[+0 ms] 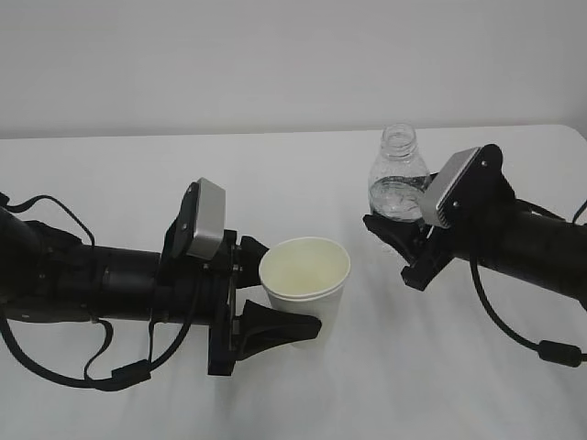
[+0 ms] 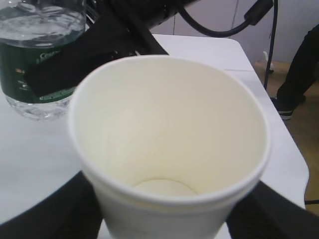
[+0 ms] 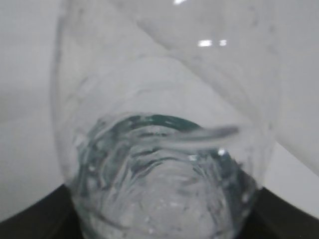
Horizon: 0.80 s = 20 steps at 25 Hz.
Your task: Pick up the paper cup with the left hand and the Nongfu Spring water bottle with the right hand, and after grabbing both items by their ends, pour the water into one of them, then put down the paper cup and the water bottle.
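The white paper cup (image 1: 305, 275) stands upright at the table's middle, and my left gripper (image 1: 278, 291) is shut on its lower part, one black finger on each side. The left wrist view looks down into the cup (image 2: 169, 129): cream inside, no liquid showing, with the fingers (image 2: 45, 214) at its base. The capless Nongfu Spring water bottle (image 1: 398, 179) is held upright in the air to the right, partly filled with water (image 1: 396, 200). My right gripper (image 1: 401, 243) is shut on its lower body. The bottle (image 3: 164, 149) fills the right wrist view, and its green label (image 2: 35, 64) shows in the left wrist view.
White table (image 1: 275, 174) against a pale wall. In the left wrist view the table's right edge (image 2: 279, 129) drops to a wooden floor, where a person's leg and shoe (image 2: 296, 84) stand. Black cables (image 1: 514, 330) trail from both arms.
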Available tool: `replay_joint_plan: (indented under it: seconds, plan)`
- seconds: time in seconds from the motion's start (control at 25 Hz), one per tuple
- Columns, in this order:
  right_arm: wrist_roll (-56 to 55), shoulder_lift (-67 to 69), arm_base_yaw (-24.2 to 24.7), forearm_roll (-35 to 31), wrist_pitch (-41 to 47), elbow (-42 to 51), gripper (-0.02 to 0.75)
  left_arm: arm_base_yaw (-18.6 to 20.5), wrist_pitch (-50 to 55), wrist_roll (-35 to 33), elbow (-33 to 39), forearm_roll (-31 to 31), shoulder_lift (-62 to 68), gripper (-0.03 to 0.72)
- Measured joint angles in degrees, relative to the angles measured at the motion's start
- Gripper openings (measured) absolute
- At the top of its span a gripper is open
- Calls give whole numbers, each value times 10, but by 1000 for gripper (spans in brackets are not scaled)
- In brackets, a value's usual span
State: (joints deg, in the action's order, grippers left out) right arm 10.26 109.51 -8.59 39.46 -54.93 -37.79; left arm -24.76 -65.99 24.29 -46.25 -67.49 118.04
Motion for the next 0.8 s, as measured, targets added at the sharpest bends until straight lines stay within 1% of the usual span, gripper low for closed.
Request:
replay_joint_plan:
  seconds: [0.24, 0.4, 0.56, 0.68, 0.8]
  plan:
    - [20, 0, 0, 1, 4, -15, 467, 0, 0, 0, 0, 0, 0, 491]
    - [57, 0, 0, 2, 4, -15, 467, -3, 0, 0, 0, 0, 0, 491]
    - [81, 0, 0, 2, 0, -15, 467, -24, 0, 0, 0, 1, 0, 491]
    - [107, 0, 0, 2, -22, -15, 467, -40, 0, -6, 0, 15, 0, 490]
    - [145, 0, 0, 2, -39, -15, 467, -47, 0, -14, 0, 21, 0, 490]
